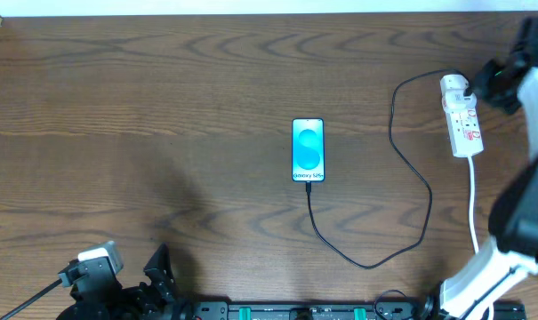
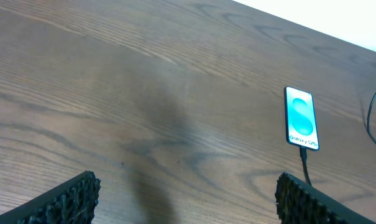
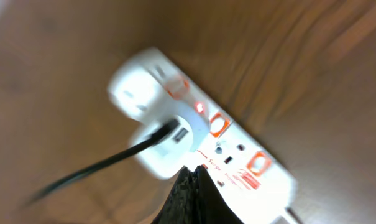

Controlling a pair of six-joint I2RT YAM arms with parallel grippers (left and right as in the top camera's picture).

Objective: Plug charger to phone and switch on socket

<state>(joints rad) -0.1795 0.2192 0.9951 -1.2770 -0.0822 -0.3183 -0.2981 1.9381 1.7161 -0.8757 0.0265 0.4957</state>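
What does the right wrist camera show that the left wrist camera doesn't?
Only the right wrist view shows the socket, blurred, with a small red light glowing and a pale adapter plugged into it, plus the right gripper closed at the frame's bottom edge. Only the left wrist view shows the phone, screen lit, and the left gripper open wide. Both show the charger cable and the wooden table; in the left view the cable meets the phone's bottom edge.

We record a brown wood-grain table point(image 1: 162, 89). At centre lies a slim blue-screened smartphone point(image 1: 308, 150); a thin black cable point(image 1: 309, 200) loops from its near end to a white oblong power strip point(image 1: 462, 124), far right.
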